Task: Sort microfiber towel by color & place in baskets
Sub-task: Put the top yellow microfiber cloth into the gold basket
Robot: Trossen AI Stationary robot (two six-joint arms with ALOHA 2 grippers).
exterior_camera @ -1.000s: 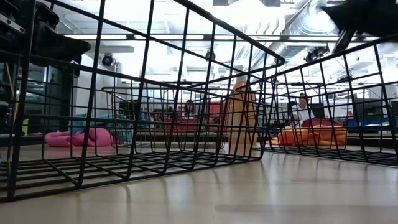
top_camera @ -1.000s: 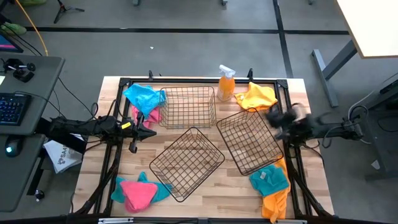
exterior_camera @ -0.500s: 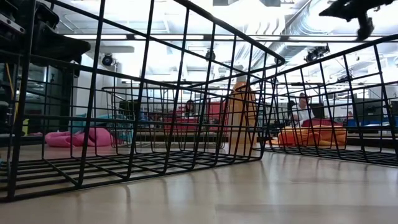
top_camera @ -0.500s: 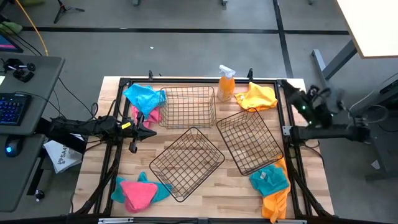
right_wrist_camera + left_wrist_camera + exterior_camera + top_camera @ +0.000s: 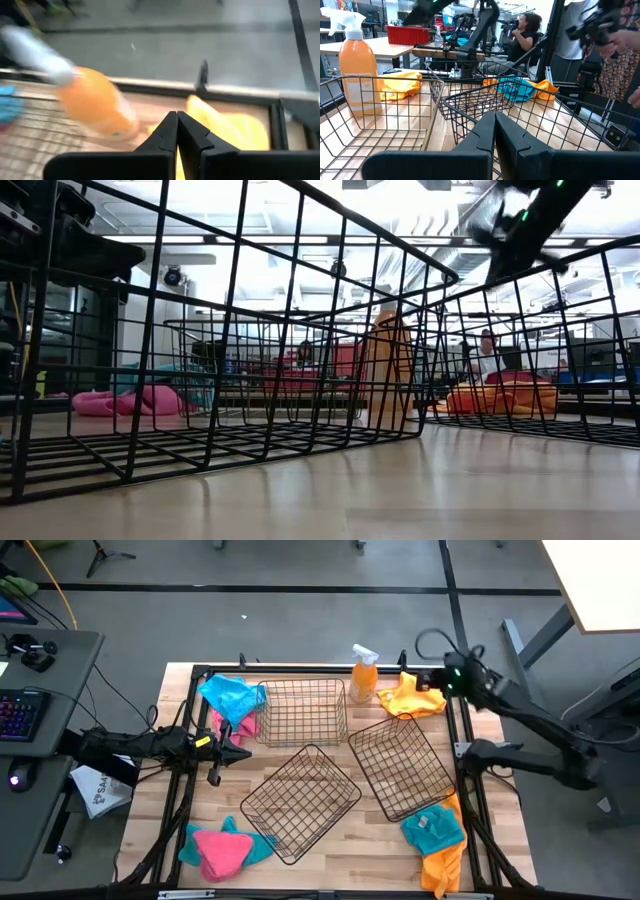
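Three dark wire baskets stand on the table: one at the far middle (image 5: 300, 710), one near the middle (image 5: 300, 802), one to the right (image 5: 402, 765). A yellow towel (image 5: 412, 696) lies at the far right corner. Teal (image 5: 230, 694) and pink (image 5: 243, 726) towels lie at the far left. A pink-and-teal heap (image 5: 222, 848) lies near left, a teal (image 5: 435, 828) and an orange towel (image 5: 443, 866) near right. My right gripper (image 5: 432, 680) hovers shut above the yellow towel (image 5: 225, 131). My left gripper (image 5: 245, 753) waits shut at the table's left (image 5: 495, 125).
An orange spray bottle with a white trigger (image 5: 363, 674) stands at the far edge between the far basket and the yellow towel. Black frame rails (image 5: 466, 755) run along the table's sides. People sit and stand in the room beyond the table (image 5: 525, 30).
My right arm has swung from above the right edge beside the right basket toward the far edge, ending over the yellow towel at the far right corner. No towel or basket has moved.
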